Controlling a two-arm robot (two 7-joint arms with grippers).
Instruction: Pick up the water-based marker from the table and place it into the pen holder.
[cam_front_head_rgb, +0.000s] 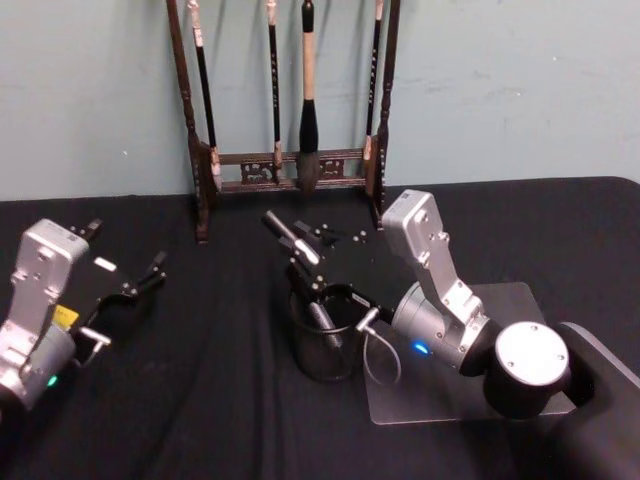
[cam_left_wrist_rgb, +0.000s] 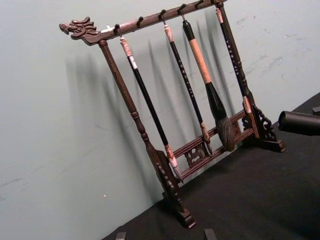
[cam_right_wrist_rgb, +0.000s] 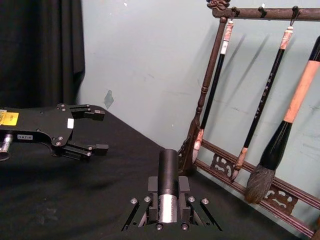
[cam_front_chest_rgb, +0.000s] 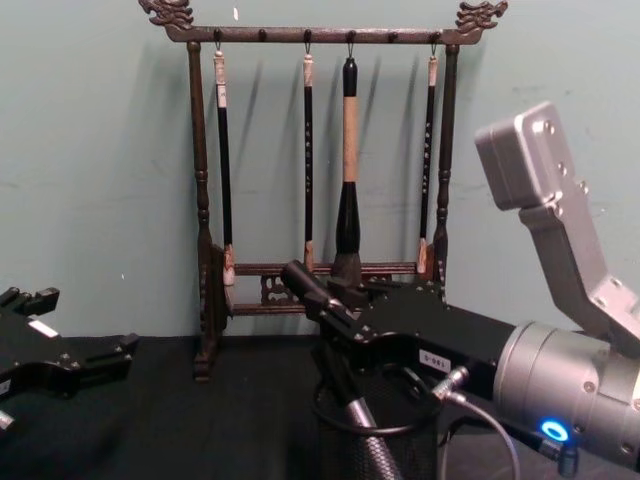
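Marker lifted and held over the pen holder; drop-in not yet done.

The right gripper is closed on the marker, clamping its silver-grey barrel with the black cap jutting out past the fingers. The marker sits tilted, clear of the table, just above the pen holder and slightly to its far side, toward the brush rack. Pickup is judged complete. Remaining: lower the marker into the pen holder and let go. The pen holder already has another pen in it. The left gripper rests well to the left of the pen holder, fingers spread, holding nothing.
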